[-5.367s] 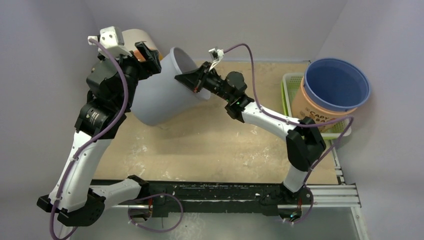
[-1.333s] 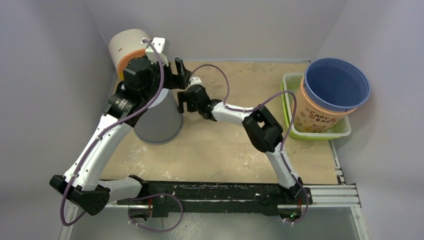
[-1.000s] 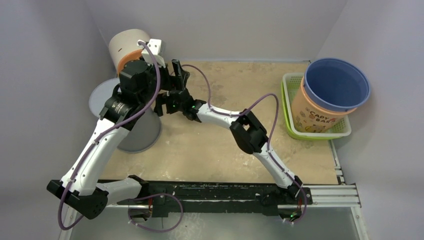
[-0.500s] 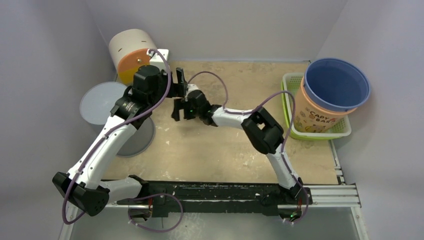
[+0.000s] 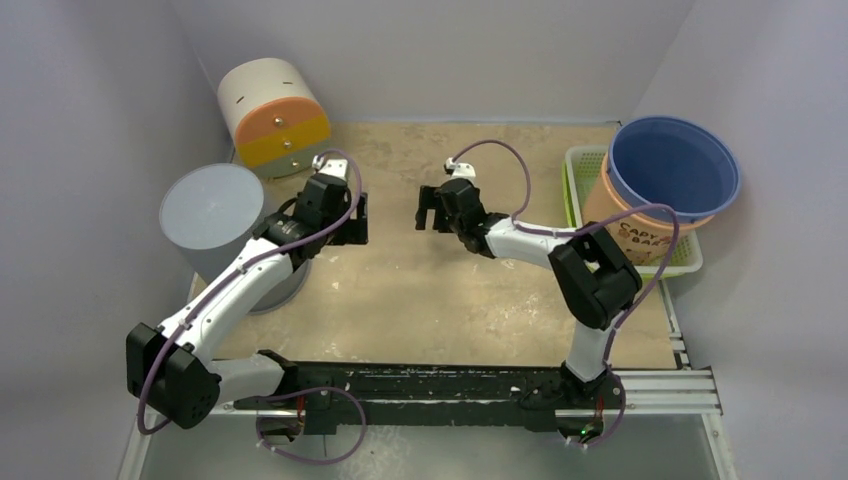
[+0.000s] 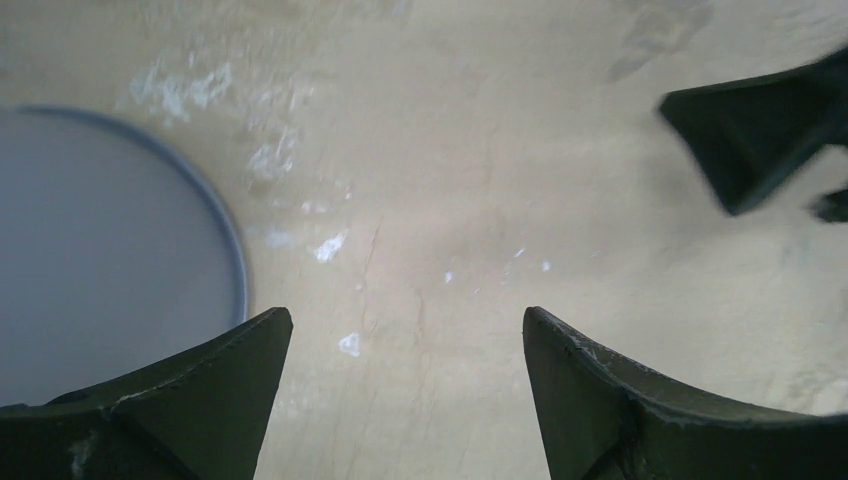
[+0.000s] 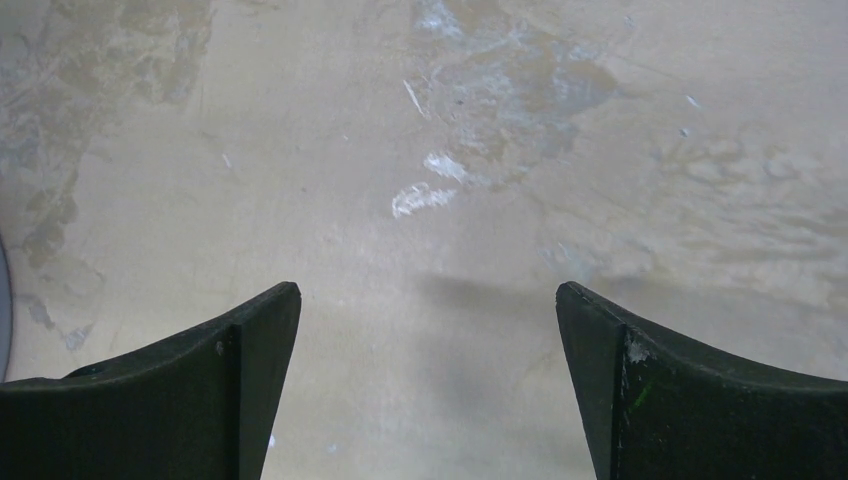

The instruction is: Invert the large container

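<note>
The large container is a grey bucket standing upside down at the table's left, its flat base facing up. Its rounded edge shows at the left of the left wrist view. My left gripper hangs open just right of it and touches nothing; only bare table shows between its fingers. My right gripper faces it across a small gap near the table's middle, open and empty. One of its dark fingers shows in the left wrist view.
A round beige, orange and yellow drum lies at the back left, close behind the grey container. At the right, a blue bucket sits stacked in an orange tub inside a green basket. The walls close in on three sides.
Both arms have drawn away from the grey container, which now stands alone upside down at the left. The left gripper moved down and right; the right gripper moved right and opened fully.
</note>
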`<state>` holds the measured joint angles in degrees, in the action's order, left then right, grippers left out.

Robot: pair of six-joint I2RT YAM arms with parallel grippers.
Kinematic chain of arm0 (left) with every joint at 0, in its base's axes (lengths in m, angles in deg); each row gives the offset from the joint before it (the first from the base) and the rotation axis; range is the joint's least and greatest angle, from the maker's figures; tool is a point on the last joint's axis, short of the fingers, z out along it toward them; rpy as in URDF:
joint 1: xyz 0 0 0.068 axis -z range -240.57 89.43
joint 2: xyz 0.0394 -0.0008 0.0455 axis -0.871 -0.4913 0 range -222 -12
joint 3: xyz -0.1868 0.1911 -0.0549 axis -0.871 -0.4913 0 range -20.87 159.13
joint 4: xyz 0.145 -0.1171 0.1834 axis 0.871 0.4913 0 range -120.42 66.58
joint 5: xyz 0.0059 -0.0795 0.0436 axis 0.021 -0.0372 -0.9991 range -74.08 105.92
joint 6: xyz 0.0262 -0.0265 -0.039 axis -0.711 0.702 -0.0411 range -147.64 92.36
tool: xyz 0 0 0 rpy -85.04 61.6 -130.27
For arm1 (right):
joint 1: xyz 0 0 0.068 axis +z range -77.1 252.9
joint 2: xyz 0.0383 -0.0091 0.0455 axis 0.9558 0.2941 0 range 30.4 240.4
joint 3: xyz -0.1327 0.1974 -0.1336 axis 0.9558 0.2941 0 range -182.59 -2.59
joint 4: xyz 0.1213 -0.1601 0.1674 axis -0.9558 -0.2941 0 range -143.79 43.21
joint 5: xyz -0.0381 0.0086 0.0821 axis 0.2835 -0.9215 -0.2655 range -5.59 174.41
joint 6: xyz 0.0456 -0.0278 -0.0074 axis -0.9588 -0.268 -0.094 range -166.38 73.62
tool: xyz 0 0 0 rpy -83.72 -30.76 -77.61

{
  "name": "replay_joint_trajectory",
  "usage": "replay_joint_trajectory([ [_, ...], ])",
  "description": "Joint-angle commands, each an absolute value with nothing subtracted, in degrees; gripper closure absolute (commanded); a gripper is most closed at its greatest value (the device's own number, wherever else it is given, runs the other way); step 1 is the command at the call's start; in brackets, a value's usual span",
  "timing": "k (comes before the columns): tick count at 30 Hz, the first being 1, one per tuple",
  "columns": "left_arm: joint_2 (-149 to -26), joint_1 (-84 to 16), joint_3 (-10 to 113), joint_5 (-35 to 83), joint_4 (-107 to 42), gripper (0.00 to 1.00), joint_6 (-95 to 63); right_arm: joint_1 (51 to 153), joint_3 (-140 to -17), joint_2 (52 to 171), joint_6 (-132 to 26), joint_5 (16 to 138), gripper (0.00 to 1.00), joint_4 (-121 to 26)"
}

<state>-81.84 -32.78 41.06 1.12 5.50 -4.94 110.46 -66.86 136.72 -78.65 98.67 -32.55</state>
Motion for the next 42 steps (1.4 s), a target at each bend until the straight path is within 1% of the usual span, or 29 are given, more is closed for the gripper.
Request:
replay_joint_trajectory([
  [1, -80.5, -32.7, 35.9, -6.6, 3.9, 0.17, 1.4, 109.4, -62.9, 130.3, -76.6, 103.7, 0.00, -33.8],
  [6, -82.2, -33.1, 32.2, -11.9, -0.5, 0.16, 4.6, 106.8, -62.5, 124.3, -74.0, 106.5, 0.00, -37.3],
  [10, -82.7, -35.8, 29.8, -13.0, -5.0, 0.16, 5.5, 106.4, -64.5, 118.6, -70.8, 109.6, 0.00, -41.5],
  [17, -85.0, -40.6, 31.9, -13.9, -4.7, 0.15, 4.6, 106.3, -70.5, 109.6, -65.8, 112.2, 0.00, -48.9],
  [22, -84.8, -45.4, 33.9, -10.9, -3.4, 0.14, 3.0, 106.1, -72.8, 104.4, -63.1, 115.9, 0.00, -51.6],
  [27, -86.6, -45.6, 36.7, -10.3, -3.1, 0.14, 2.2, 105.3, -74.3, 101.6, -61.5, 120.5, 0.00, -54.0],
  [30, -86.7, -45.4, 36.9, -5.7, -5.0, 0.14, 2.5, 104.3, -75.2, 101.0, -62.2, 124.3, 0.00, -56.5],
  [33, -86.3, -44.0, 37.1, -1.5, -8.5, 0.14, 1.3, 99.6, -76.5, 101.7, -62.9, 125.5, 0.00, -60.3],
  [35, -86.7, -41.0, 38.7, -1.5, -9.8, 0.14, -0.1, 96.8, -79.0, 102.7, -63.3, 125.9, 0.00, -63.8],
  [39, -90.7, -32.9, 44.5, -4.1, -9.4, 0.14, -1.2, 95.6, -82.5, 102.2, -62.8, 128.9, 0.00, -65.9],
  [42, -92.4, -29.8, 44.0, -2.3, -13.2, 0.14, -0.5, 94.9, -85.6, 102.1, -62.2, 134.4, 0.03, -68.8],
])
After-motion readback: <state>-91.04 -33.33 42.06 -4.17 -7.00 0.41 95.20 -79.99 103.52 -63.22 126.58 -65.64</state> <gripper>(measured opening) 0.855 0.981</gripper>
